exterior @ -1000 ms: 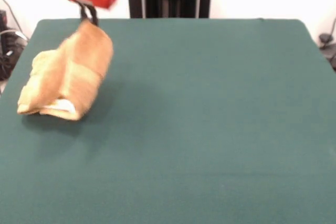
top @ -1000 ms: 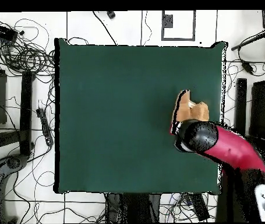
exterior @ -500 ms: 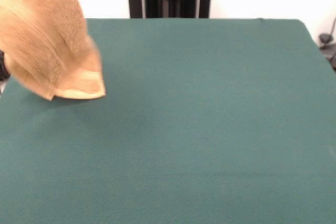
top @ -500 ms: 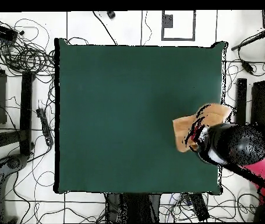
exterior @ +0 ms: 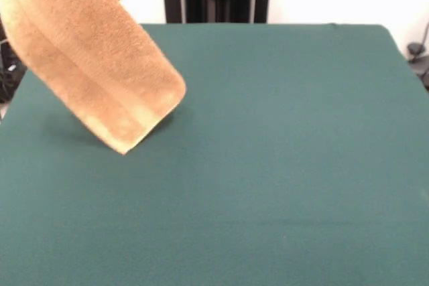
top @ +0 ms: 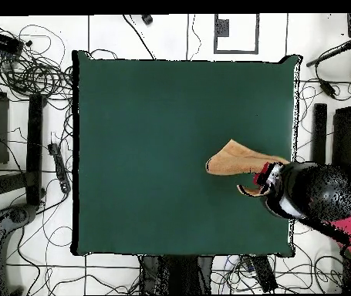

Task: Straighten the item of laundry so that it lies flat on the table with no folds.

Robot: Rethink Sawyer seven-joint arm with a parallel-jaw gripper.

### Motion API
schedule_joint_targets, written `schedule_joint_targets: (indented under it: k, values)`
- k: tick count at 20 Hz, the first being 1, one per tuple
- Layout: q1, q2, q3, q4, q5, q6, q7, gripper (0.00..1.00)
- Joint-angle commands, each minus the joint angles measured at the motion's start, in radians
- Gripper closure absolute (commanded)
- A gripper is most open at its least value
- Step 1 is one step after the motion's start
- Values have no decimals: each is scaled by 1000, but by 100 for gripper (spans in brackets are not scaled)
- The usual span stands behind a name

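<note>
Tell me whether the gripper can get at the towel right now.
Probably yes: the towel hangs lifted off the table, its top running up to the arm's end, so it looks already held. The gripper itself is visible only in the overhead view.

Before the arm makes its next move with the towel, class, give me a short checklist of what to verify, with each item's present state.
1. Towel lifted off the table: ok, it hangs in the air in the front view.
2. Towel flat with no folds: not ok, it hangs curled over itself.
3. Bare table to spread it on: ok, the green cloth beside it holds nothing.
4. Towel above the table, not past its edge: ok, overhead view shows its free end over the green.
5. Pincer's hold on the towel: ok, the towel hangs from it.
</note>
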Motion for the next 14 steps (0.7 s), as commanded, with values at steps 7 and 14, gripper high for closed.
schedule_joint_targets:
  k: [7,14]
  values:
    - [21,12,117,7,25,102,-22,100]
    - [20,9,115,25,21,78,-27,100]
